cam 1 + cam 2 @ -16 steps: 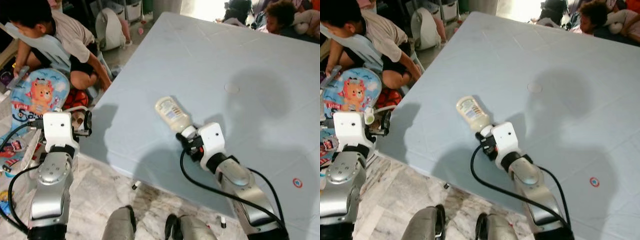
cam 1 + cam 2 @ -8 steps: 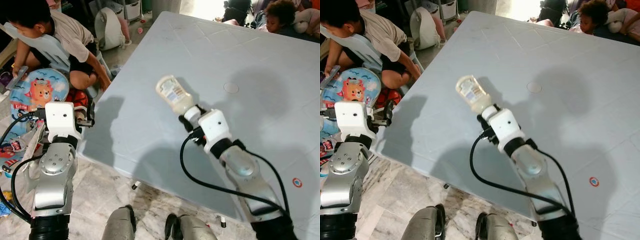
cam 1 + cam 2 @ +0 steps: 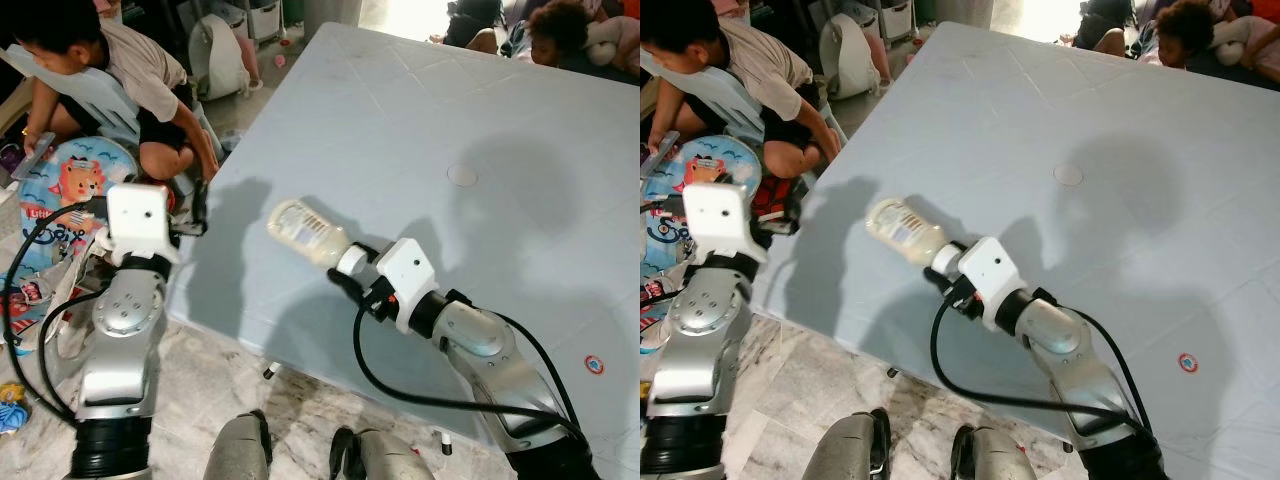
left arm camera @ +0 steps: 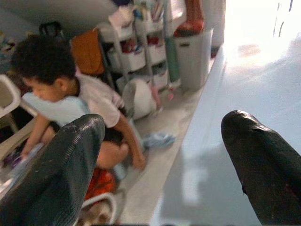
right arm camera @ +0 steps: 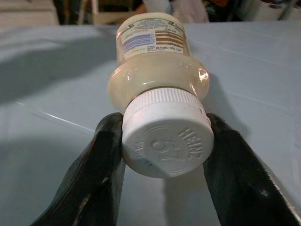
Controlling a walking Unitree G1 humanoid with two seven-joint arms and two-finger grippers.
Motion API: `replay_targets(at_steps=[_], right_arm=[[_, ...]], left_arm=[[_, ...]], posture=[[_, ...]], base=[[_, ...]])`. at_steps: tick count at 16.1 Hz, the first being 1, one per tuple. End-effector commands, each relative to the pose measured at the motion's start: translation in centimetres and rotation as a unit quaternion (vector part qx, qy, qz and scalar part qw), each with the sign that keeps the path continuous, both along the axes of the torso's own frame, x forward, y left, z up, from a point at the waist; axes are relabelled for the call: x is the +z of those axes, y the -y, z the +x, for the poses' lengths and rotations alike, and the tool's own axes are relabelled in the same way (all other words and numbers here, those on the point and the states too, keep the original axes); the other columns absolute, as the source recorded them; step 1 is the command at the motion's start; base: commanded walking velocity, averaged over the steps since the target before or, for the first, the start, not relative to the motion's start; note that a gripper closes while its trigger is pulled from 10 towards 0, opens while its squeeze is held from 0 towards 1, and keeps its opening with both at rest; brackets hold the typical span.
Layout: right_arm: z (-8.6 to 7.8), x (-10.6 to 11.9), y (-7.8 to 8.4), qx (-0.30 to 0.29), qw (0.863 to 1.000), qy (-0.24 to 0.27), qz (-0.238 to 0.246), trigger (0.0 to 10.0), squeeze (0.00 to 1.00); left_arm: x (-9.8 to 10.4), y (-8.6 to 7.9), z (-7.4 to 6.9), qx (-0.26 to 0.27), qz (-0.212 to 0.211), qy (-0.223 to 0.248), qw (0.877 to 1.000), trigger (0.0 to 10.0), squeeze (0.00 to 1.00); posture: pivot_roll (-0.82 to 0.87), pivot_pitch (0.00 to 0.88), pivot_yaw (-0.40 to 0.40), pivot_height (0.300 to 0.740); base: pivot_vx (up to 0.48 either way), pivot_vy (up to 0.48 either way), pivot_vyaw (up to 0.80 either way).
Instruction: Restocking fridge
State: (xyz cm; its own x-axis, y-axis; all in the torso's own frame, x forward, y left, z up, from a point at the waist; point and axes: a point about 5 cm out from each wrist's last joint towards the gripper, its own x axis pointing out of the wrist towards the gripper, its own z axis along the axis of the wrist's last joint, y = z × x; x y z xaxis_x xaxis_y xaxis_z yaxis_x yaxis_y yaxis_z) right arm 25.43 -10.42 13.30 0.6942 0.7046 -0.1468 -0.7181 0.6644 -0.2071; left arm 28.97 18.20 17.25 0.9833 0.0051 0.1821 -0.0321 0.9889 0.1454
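I see a pale blue desk (image 3: 420, 110) with a small round mark (image 3: 462, 175). Left of it a person (image 3: 110, 70) sits by a bear-print mat (image 3: 75, 185); another person (image 3: 555, 25) sits beyond its far corner.

The two eye views look down from the robot's head at the big blue table (image 3: 400, 110). Both share the table and the bottle (image 3: 305, 232) above it. The right wrist view sits very close behind the bottle's white cap (image 5: 164, 143), low over the table. The left wrist view looks along the table's edge toward a person (image 4: 70, 94) beside it.
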Motion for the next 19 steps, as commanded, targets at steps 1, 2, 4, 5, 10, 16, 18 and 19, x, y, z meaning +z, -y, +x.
replay_targets(at_steps=[1,2,4,5,10,16,18,19], right_arm=[[-0.2,1.4,-0.4,0.021,0.999,0.018,0.019,0.2,0.0],[-0.1,1.6,-0.4,0.03,0.999,0.015,0.023,0.2,0.0],[0.3,1.8,-0.4,0.028,0.999,0.01,0.031,0.3,0.0],[0.7,2.0,-0.3,0.022,0.999,0.008,0.04,0.5,0.0],[1.9,2.9,-0.3,0.024,0.999,0.029,0.038,0.2,0.0],[1.8,4.0,-1.6,0.067,0.995,0.029,0.069,0.4,0.0],[1.0,4.9,-2.2,0.1,0.99,0.016,0.093,0.3,0.0],[0.7,5.2,-2.3,0.117,0.988,0.014,0.099,0.4,0.0]], left_arm=[[1.4,0.5,-0.1,-0.012,-0.006,0.031,0.999,10.0,0.0],[2.0,1.2,0.0,-0.032,-0.016,0.043,0.998,10.0,0.0],[2.3,2.1,-0.1,-0.058,-0.024,0.049,0.997,10.0,0.0],[2.2,2.5,-0.2,-0.078,-0.031,0.048,0.995,10.0,0.0],[0.3,4.5,-1.4,-0.154,-0.027,0.012,0.988,10.0,0.0],[-1.2,7.1,-2.2,-0.227,0.014,-0.004,0.974,10.0,0.0],[-1.6,7.3,-2.1,-0.229,0.021,-0.009,0.973,10.0,0.0],[-1.7,7.3,-2.1,-0.229,0.022,-0.01,0.973,10.0,0.0]], posture=[[0.0,0.118,-0.02,0.74],[0.0,0.118,-0.02,0.74],[-0.01,0.109,-0.019,0.74],[-0.01,0.107,-0.019,0.74],[0.0,0.103,-0.027,0.74],[-0.01,0.102,-0.034,0.74],[-0.02,0.102,-0.036,0.74],[-0.02,0.102,-0.036,0.74]], base=[[0.0,0.0,0.0],[0.0,0.0,0.0],[0.0,0.0,0.0],[0.0,0.0,0.0],[0.0,0.0,0.0],[0.0,0.0,0.0],[0.0,0.0,0.0],[0.0,0.0,0.0]])
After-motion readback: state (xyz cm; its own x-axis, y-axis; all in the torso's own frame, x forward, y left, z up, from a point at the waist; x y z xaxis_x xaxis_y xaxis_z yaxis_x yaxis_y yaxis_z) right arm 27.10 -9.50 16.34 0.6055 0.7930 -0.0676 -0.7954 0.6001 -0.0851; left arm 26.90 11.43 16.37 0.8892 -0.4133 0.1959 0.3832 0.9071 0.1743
